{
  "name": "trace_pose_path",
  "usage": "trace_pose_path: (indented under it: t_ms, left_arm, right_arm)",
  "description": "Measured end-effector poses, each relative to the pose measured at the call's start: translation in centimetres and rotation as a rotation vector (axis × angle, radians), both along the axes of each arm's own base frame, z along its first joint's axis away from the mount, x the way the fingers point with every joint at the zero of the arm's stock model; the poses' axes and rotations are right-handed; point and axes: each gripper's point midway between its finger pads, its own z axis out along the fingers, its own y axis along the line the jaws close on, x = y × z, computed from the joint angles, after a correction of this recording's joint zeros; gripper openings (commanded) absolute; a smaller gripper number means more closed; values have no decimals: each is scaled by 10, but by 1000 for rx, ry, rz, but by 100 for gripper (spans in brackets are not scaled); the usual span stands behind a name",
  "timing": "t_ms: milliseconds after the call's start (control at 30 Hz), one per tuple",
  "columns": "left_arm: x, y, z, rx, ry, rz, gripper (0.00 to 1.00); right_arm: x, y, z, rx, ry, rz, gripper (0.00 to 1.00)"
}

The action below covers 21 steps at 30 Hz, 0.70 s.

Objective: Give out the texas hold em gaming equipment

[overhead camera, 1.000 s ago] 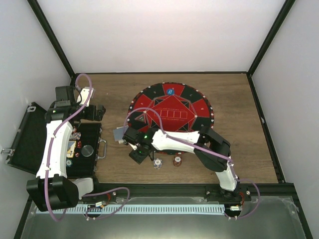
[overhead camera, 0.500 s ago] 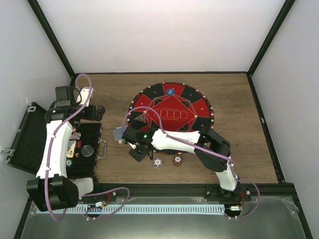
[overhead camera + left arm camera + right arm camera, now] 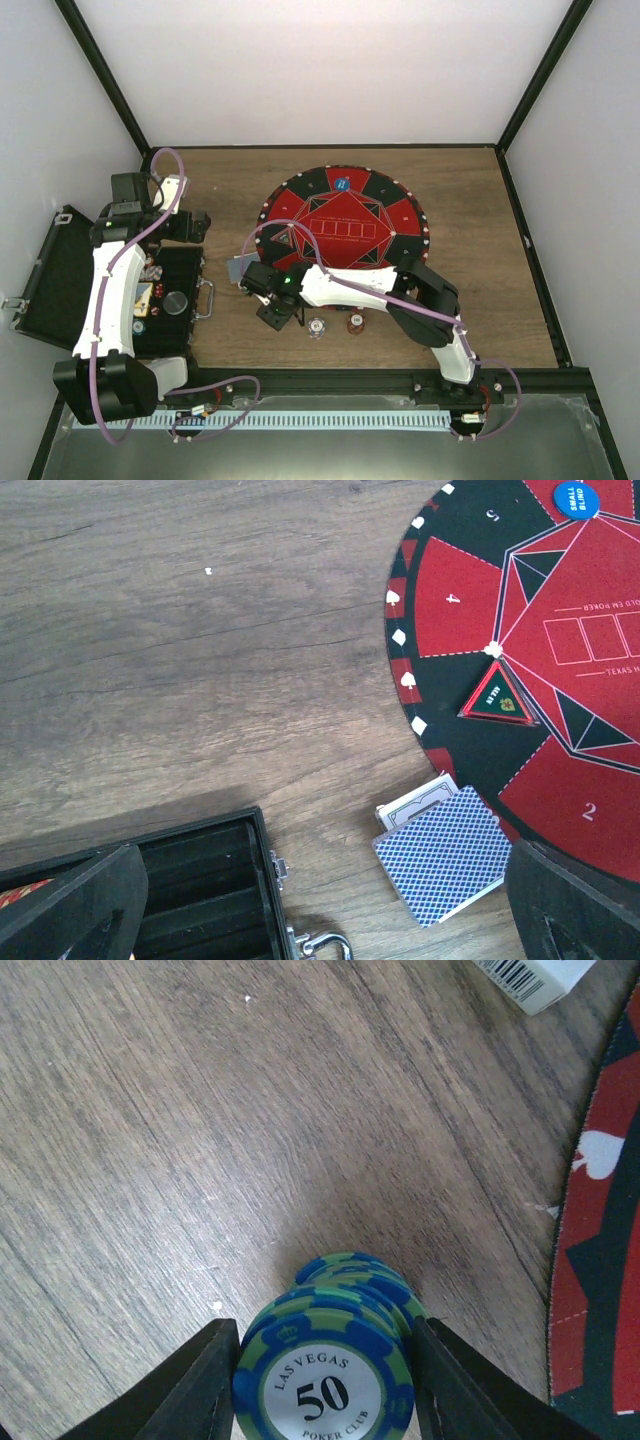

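Chips (image 3: 325, 1385) gripped by right pincer (image 3: 322, 1340) show only in wrist view.

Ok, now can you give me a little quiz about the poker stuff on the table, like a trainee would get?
1. True or false: the right gripper holds nothing.
2. Which number is printed on top of the chip stack? A 5, B 50, C 500.
3. What colour is the small blind disc on the round mat?

Key: 1 false; 2 B; 3 blue.
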Motion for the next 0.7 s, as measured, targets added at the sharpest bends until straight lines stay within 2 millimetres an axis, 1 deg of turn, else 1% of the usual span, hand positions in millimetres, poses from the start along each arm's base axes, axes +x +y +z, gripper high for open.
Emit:
trace_pose_path:
  t_ms: [100,200,367,533,700]
  left_arm:
    - [0,0,0,0,0,0,100]
    - [0,0,0,1,0,1,100]
    - [0,1,0,5,1,5,100]
    - [0,2,1,8,-3,9,100]
    - [-1,3,1,10,-5,10,100]
  right_arm:
    - [1,0,0,-3,-9,-3,46]
    - [4,-1,0,-7,-21,-7,40]
    - [7,-2,1,-14,-39,-12,27]
    - [7,-2,1,-14,-41,-12,15]
    - [7,-2,1,-13,-41,-12,12]
